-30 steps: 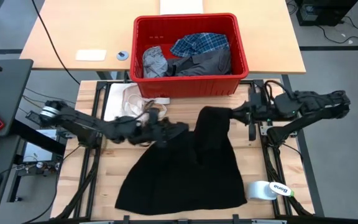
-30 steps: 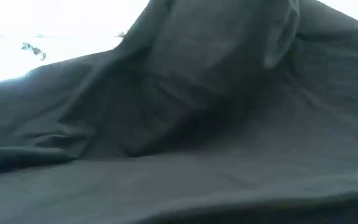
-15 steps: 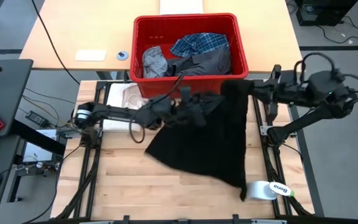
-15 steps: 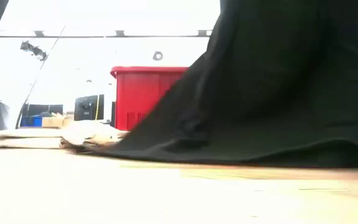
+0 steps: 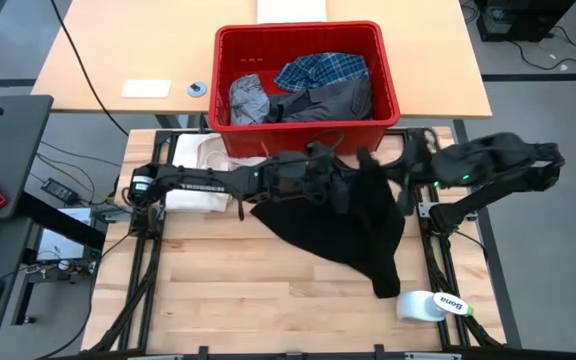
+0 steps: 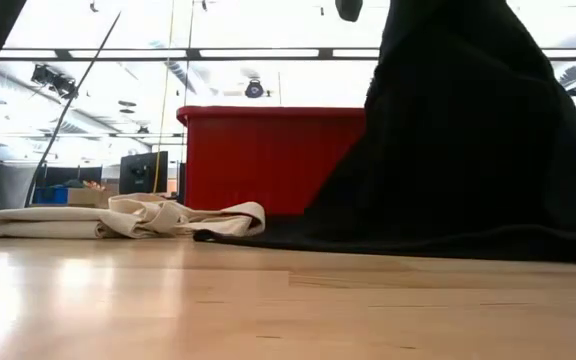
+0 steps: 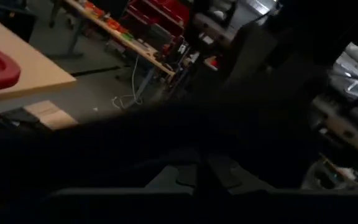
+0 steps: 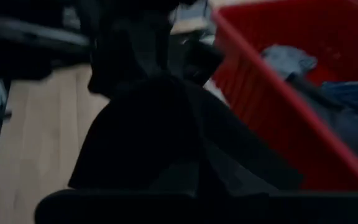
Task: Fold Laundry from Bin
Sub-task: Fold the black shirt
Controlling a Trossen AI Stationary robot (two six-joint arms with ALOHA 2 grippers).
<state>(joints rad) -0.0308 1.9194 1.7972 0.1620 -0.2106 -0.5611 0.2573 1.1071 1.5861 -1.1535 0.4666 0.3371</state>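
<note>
A: High view first. The black garment (image 5: 353, 225) is lifted at centre-right of the frame, bunched between both arms, its tail trailing down toward the lower right over the counter (image 5: 228, 300). The left gripper (image 5: 340, 178) reaches in from the left and is pinching the cloth's upper edge. The right gripper (image 5: 400, 178) comes from the right, pressed together on the same edge, just beside the other.

B: Bin?

A: The red bin (image 5: 308, 132) sits at top centre. Inside are the plaid shirt (image 5: 320, 70), a light grey piece (image 5: 248, 98) and a dark grey piece (image 5: 330, 100). So three are not yet out. A cream cloth (image 5: 200, 158) lies left of centre and a white roll (image 5: 423, 305) sits at lower right.

B: Low view?

A: The black garment hangs down the right side of the frame, hem resting on the counter. The bin stands behind it and the cream cloth is at the left. No grippers visible here.

B: Left wrist?

A: Mostly dark fabric right across the lens, with the room behind. Can't make out the fingers, but cloth sits right at them.

B: Right wrist?

A: Black fabric bunched in the foreground, bin at the upper right with clothes showing. Fingers buried under cloth.

B: Progress?

A: Early, I'd say. One garment is out and held up, not laid flat, no fold visible. No folded stack anywhere. Everything else is still to do.
</note>
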